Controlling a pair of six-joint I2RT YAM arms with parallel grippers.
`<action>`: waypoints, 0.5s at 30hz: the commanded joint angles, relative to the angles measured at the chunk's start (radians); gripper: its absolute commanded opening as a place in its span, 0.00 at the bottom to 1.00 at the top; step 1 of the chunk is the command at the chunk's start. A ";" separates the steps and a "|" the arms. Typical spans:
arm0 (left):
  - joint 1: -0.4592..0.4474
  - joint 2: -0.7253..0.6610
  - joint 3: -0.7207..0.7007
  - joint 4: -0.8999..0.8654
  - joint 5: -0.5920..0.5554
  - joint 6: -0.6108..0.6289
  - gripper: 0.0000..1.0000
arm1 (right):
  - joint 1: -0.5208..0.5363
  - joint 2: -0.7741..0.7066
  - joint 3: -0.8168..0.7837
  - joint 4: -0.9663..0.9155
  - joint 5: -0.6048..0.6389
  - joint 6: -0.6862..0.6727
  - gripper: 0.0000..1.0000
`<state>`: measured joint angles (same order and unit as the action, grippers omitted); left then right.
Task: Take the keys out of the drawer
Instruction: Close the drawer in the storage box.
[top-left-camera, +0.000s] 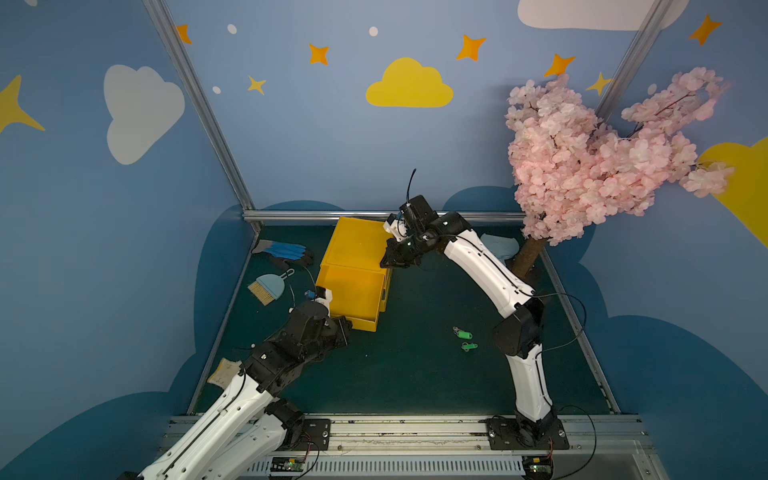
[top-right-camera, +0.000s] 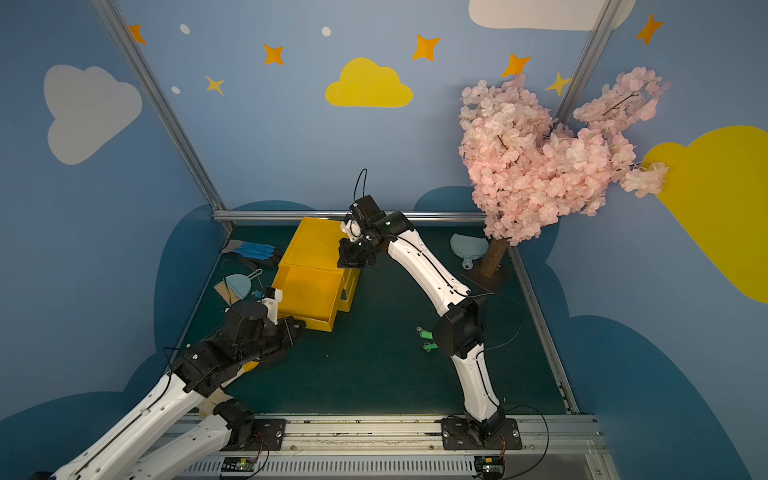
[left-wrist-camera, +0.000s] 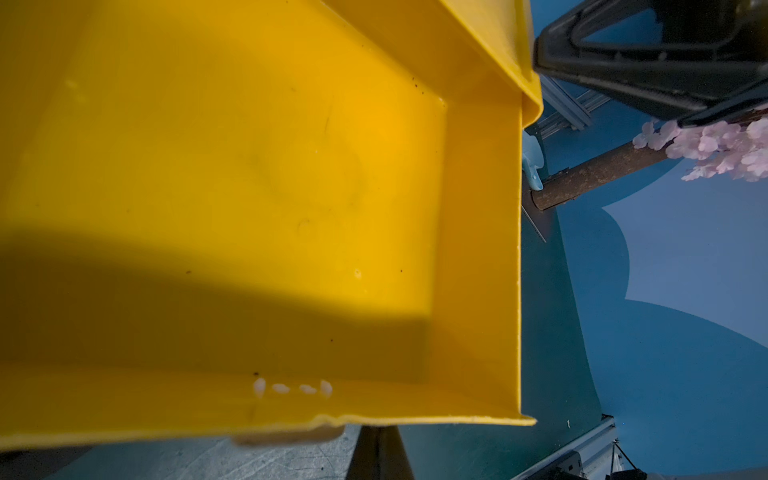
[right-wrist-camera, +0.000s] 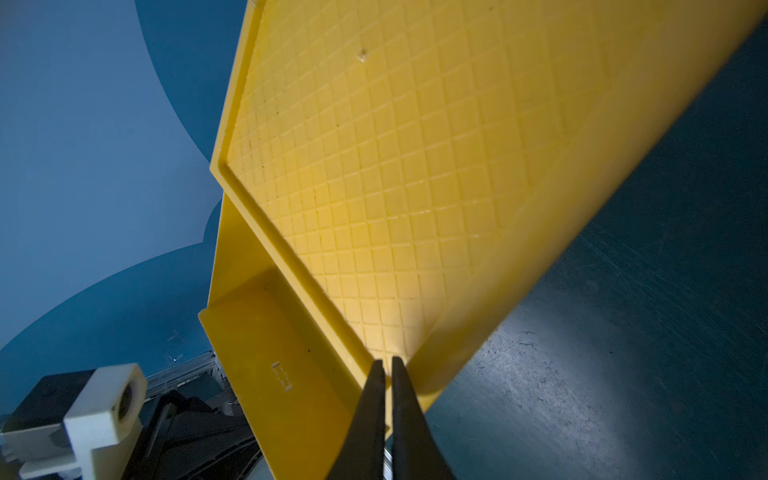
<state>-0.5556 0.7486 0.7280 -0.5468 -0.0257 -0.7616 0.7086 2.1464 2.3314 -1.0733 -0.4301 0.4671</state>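
Drawer (top-left-camera: 353, 297): pulled out of the yellow box (top-left-camera: 357, 245); its floor is bare in the left wrist view and in both top views.
Keys (top-left-camera: 464, 334): two green-tagged sets on the table (top-left-camera: 395, 374), toward its right edge, well apart from the drawer.
Left end effector (top-left-camera: 338, 328): closed, at the drawer's front wall; a grip cannot be told.
Right end effector (right-wrist-camera: 384, 365): narrow, apparently pinching the box's top corner rim.
Progress: not yet done, though no key shows inside; closing the drawer is still left.
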 joint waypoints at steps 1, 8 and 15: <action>0.029 0.021 0.022 0.089 0.016 0.019 0.05 | -0.006 0.005 -0.015 -0.034 0.014 -0.002 0.11; 0.059 0.085 0.040 0.167 0.027 0.029 0.05 | -0.008 0.013 -0.007 -0.034 0.008 0.005 0.11; 0.109 0.176 0.043 0.290 0.027 0.020 0.05 | -0.011 0.024 0.001 -0.034 0.003 0.013 0.11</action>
<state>-0.4644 0.8928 0.7387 -0.3435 0.0021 -0.7509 0.7074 2.1464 2.3318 -1.0733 -0.4324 0.4728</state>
